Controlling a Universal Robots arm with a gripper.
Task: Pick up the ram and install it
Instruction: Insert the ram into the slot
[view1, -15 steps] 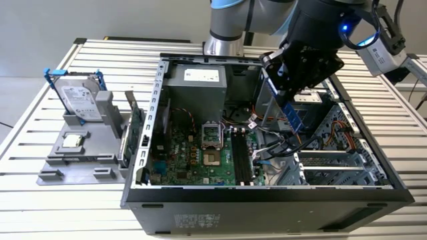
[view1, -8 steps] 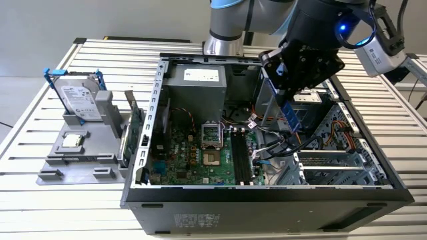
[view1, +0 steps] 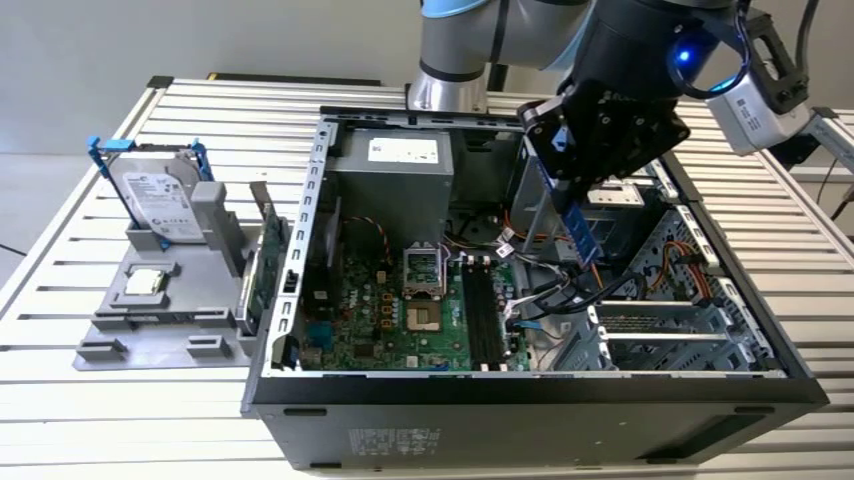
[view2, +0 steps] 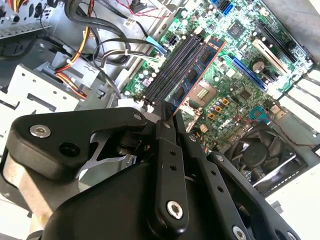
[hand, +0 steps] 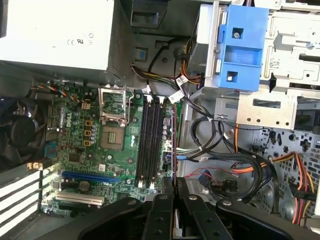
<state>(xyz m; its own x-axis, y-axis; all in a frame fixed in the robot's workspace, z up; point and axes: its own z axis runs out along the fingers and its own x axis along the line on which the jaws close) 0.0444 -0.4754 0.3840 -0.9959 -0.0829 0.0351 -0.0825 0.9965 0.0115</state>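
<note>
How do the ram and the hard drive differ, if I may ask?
The ram is a thin stick; the hard drive is a broad silver block in a blue frame. The gripper holds the ram over the case; the hard drive stands in a grey holder outside it. Both are roughly upright.

The grey-and-silver arm (view1: 461, 50) hangs in at the top of the exterior view, right of centre, and its black wrist (view1: 654, 45) tips the gripper (view1: 569, 188) downward and a little toward the exterior view's left. In the second wrist view the black fingers (view2: 167, 160) are drawn close together. They pinch the ram (view1: 583, 232) near its middle, and it slants steeply below them.
</note>
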